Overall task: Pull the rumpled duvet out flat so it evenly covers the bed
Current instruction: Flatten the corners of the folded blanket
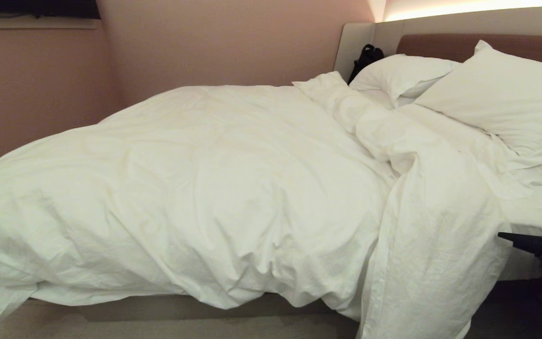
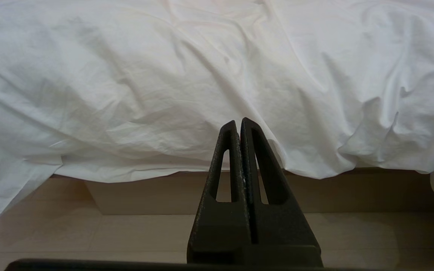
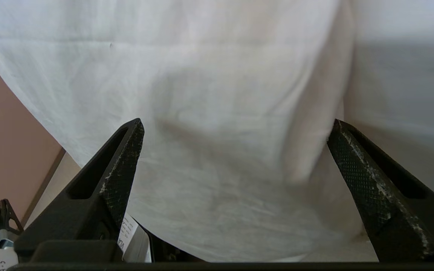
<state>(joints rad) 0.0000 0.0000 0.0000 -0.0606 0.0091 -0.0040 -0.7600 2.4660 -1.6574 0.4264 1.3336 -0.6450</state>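
The white duvet [image 1: 214, 188] lies rumpled over the left and middle of the bed [image 1: 181, 306]. Its near edge sags over the bed base, and a long flap [image 1: 431, 263] hangs down toward the floor on the right. My right gripper [image 1: 511, 238] is at the far right, level with the mattress edge and pointing at that flap. In the right wrist view it [image 3: 237, 124] stands wide open, with duvet cloth [image 3: 220, 113] filling the view ahead of the fingertips. My left gripper [image 2: 238, 122] is shut and empty, low before the sagging duvet edge [image 2: 164, 165].
Two plump white pillows [image 1: 501, 99] [image 1: 400, 70] lean on the padded headboard [image 1: 440, 44]. Bare white sheet [image 1: 539, 207] shows at the right. A black object [image 1: 365, 59] sits beside the headboard. A pink wall [image 1: 40, 84] runs behind the bed. Pale floor [image 2: 89, 237] lies before the bed base [image 2: 352, 192].
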